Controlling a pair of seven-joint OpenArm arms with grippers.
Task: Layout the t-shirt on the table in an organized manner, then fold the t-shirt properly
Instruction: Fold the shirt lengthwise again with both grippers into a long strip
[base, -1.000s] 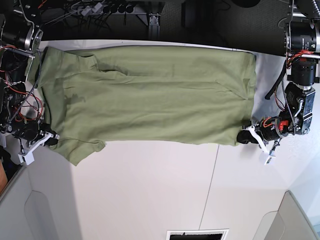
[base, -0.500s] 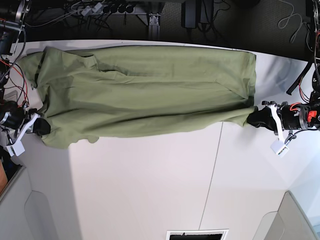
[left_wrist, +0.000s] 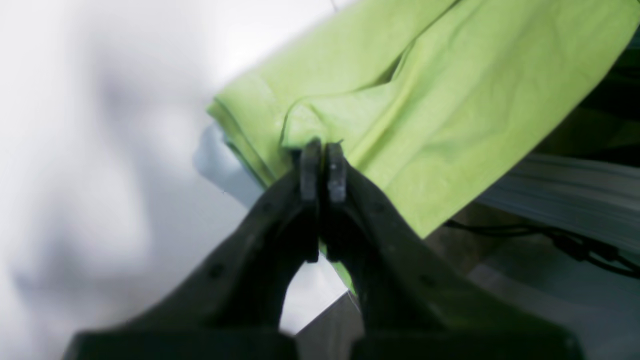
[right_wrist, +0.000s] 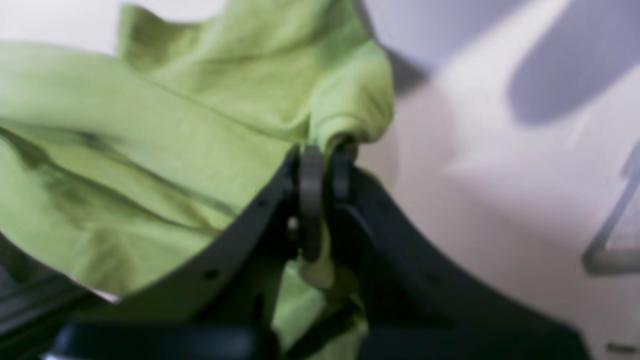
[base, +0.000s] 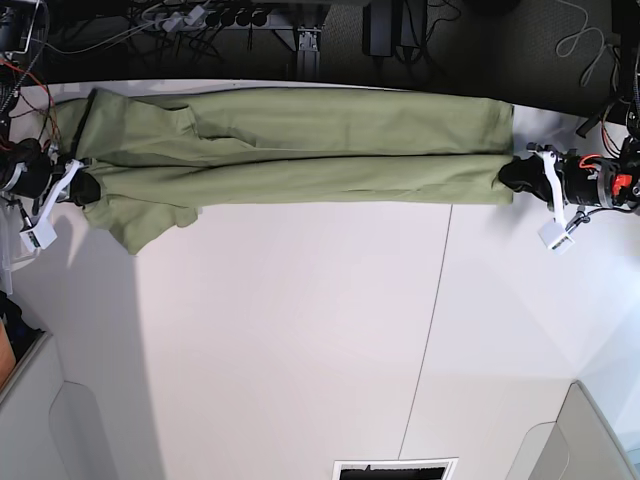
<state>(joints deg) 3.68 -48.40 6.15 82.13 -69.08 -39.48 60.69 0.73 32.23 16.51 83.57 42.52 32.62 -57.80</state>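
Both wrist views are soft with blur. In the left wrist view the tabletop (left_wrist: 100, 150) at left is a featureless haze, and the dark cables at lower right cannot be made out clearly. The t-shirt (left_wrist: 425, 100) runs off the top and right edges there. In the right wrist view the cloth leaves the left edge, and part of it is hidden behind the black fingers (right_wrist: 310, 200). In the base view both arms are cut off by the side edges.
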